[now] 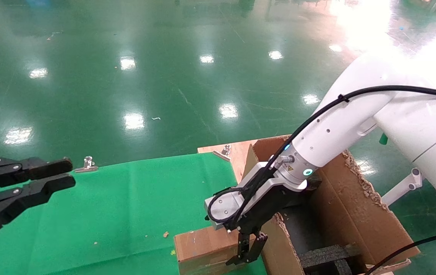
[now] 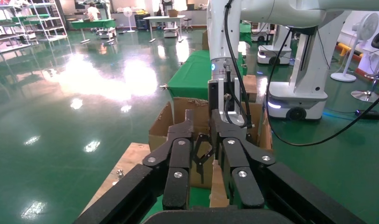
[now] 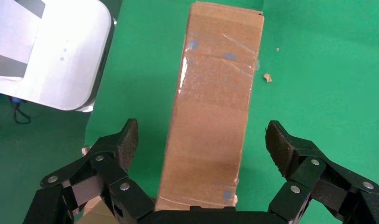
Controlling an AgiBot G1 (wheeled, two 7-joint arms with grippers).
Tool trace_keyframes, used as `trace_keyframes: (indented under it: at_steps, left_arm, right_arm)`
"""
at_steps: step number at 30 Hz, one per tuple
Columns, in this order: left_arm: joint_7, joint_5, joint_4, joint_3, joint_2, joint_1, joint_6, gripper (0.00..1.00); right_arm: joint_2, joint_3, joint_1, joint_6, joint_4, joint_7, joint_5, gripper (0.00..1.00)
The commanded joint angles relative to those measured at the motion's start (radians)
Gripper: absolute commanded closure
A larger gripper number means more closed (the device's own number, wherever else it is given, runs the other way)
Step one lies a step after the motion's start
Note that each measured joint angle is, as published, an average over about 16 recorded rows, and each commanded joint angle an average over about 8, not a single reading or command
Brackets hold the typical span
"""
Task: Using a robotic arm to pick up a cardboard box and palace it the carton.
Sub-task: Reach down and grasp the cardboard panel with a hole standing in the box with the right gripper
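The right gripper (image 1: 246, 250) of the robotic arm (image 1: 340, 126) hangs fingers-down over the cardboard box (image 1: 206, 250), which lies flat on the green cloth (image 1: 118, 214) just beside the carton (image 1: 351, 206), near the table's front edge. In the right wrist view that gripper (image 3: 201, 144) is spread wide, one ridged pad (image 3: 129, 140) on either side of the box (image 3: 215, 107), neither pad touching it. The box's top face bears clear tape and a few bluish smudges, with no readable print. A small yellow warning triangle sits on the arm's wrist beside the teal light ring (image 1: 308, 172); its text is too small to read. The carton has ragged torn flap edges and black foam (image 1: 328, 254) inside. The left gripper (image 1: 59, 173) hovers at the table's far left, fingers a narrow gap apart, holding nothing
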Motion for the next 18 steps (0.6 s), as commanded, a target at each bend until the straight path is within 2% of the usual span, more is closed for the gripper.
trace_keyframes:
  at_steps: [1,2,3,18]
  left_arm:
    - [0.0,0.0,0.0,0.0,0.0,0.0,0.0,0.0]
    - [0.0,0.0,0.0,0.0,0.0,0.0,0.0,0.0]
    - [0.0,0.0,0.0,0.0,0.0,0.0,0.0,0.0]
    - [0.0,0.0,0.0,0.0,0.0,0.0,0.0,0.0]
  right_arm:
    - [-0.006,-0.009,0.004,0.0,-0.009,-0.004,0.0,0.94]
    - [-0.005,-0.008,0.004,0.0,-0.008,-0.004,0.0,0.99]
    - [-0.004,-0.006,0.003,0.0,-0.006,-0.003,0.0,1.0]
    - [0.004,0.006,-0.004,0.0,0.005,0.001,0.0,1.0]
